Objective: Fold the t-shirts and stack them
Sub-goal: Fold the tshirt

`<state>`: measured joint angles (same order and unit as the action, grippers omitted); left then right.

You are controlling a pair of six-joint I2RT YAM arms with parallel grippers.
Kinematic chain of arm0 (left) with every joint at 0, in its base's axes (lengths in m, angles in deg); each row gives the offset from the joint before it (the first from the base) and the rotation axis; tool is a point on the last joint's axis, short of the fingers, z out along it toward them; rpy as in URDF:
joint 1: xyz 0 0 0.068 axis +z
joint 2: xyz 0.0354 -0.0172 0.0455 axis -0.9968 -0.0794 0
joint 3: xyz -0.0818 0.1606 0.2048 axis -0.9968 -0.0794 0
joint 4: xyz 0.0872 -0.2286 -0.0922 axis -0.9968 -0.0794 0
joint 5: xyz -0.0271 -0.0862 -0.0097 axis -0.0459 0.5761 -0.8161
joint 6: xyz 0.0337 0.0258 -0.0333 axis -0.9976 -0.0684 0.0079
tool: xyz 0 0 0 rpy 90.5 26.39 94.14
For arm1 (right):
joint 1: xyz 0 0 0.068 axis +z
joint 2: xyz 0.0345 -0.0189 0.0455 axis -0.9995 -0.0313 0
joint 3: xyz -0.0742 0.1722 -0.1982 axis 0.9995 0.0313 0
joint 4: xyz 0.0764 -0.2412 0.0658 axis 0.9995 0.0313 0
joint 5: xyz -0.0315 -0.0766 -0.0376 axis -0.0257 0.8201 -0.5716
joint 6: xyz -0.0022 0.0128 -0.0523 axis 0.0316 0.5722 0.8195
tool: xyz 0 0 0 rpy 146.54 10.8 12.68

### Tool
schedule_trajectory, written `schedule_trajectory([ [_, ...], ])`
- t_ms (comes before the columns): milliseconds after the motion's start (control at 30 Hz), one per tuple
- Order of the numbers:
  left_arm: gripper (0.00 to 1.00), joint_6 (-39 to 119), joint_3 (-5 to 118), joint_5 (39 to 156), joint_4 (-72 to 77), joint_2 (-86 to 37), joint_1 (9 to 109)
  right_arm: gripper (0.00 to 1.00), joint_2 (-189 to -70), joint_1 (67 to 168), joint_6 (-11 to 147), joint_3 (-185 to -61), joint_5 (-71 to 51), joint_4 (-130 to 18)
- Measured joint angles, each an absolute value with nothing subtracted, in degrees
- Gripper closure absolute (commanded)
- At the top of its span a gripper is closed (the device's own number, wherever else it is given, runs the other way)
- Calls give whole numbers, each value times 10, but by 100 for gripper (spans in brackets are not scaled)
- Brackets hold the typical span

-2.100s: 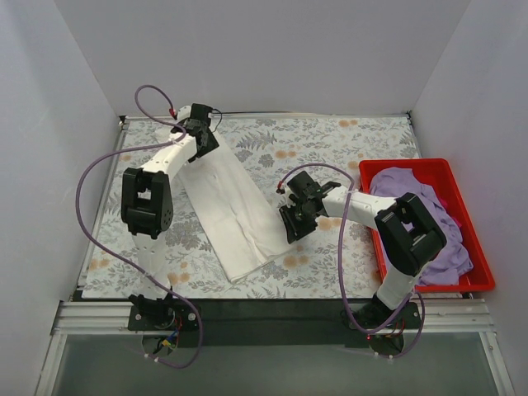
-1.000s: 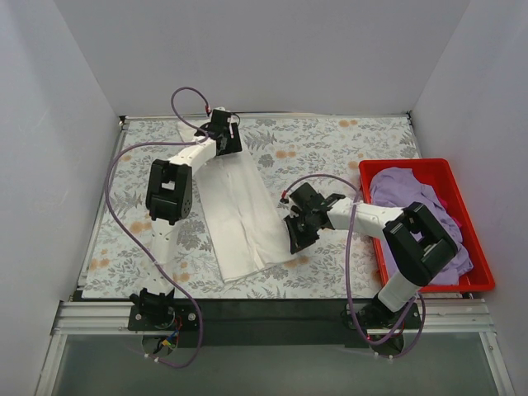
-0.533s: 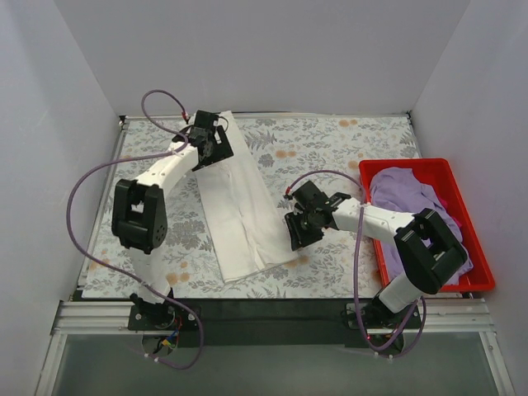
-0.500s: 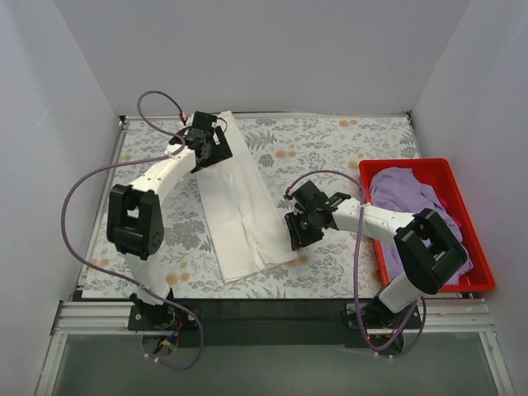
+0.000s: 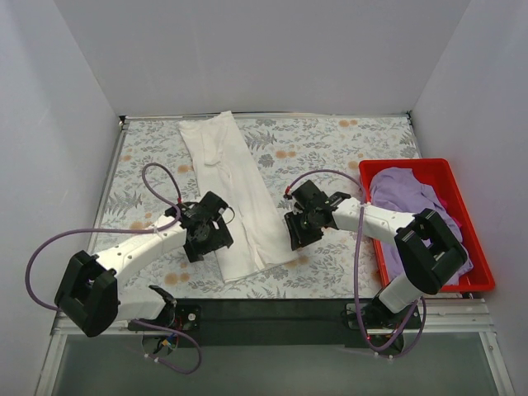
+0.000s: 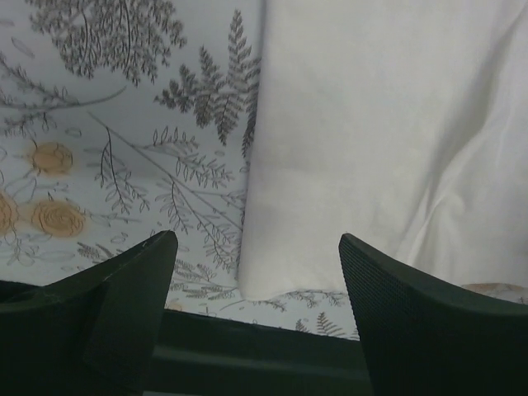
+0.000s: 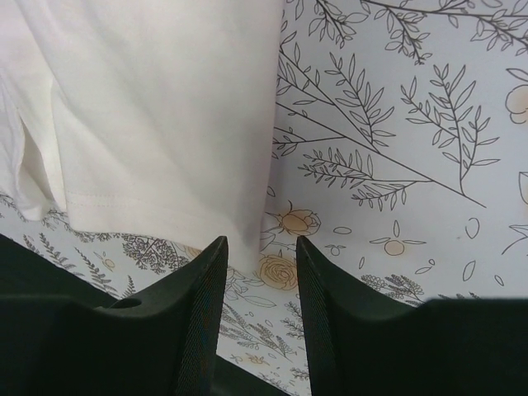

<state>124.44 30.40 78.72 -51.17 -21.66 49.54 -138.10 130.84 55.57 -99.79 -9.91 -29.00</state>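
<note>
Floral-cloth bench (image 5: 346, 140) fills the top view.

White tee (image 5: 235, 194): already folded lengthwise into one long strip, flat on the cloth. Long axis runs approx 11 o'clock (far end, near the back wall) to 5 o'clock (near hem end, close to the front edge). Graphic not visible.

Red bin (image 5: 404, 163) sits at 3 o'clock on the bench, well apart from the strip. Lavender tee (image 5: 412, 198) is bunched inside it, unfolded.

Left pincer (image 5: 213, 233): low, at the strip's near end on its 9 o'clock side. Wrist view shows the fingers wide apart w/ nothing between them (image 6: 256, 239), and the near left hem corner lies just ahead.

Right pincer (image 5: 297, 229): same end, 3 o'clock side. Fingers a narrow gap apart (image 7: 257, 241), not clamped on anything. The right hem corner shows at the gap, just under and ahead of it.

Key relation: the near hem lies between the two pincers. It is at 3 o'clock from the left one and 9 o'clock from the right one, one corner each, both about equally close. Prob next is pinching both corners and carrying the hem up-axis toward 11 o'clock for the crosswise fold. The lavender tee is nearer the right arm.

Counts: 2 tees (1 white out, 1 lavender in bin), 1 bin, 2 arms, 2 pincers.
</note>
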Motion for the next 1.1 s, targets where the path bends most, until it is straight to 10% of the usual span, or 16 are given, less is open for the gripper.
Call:
schedule_trajectory([
  [933,53,1382,227,841,-489,-256,359,64,-1400,1335,536,-989,-104,-279],
  [1100,70,1383,227,848,-482,-257,355,73,-1404,1338,536,-988,-104,-280],
])
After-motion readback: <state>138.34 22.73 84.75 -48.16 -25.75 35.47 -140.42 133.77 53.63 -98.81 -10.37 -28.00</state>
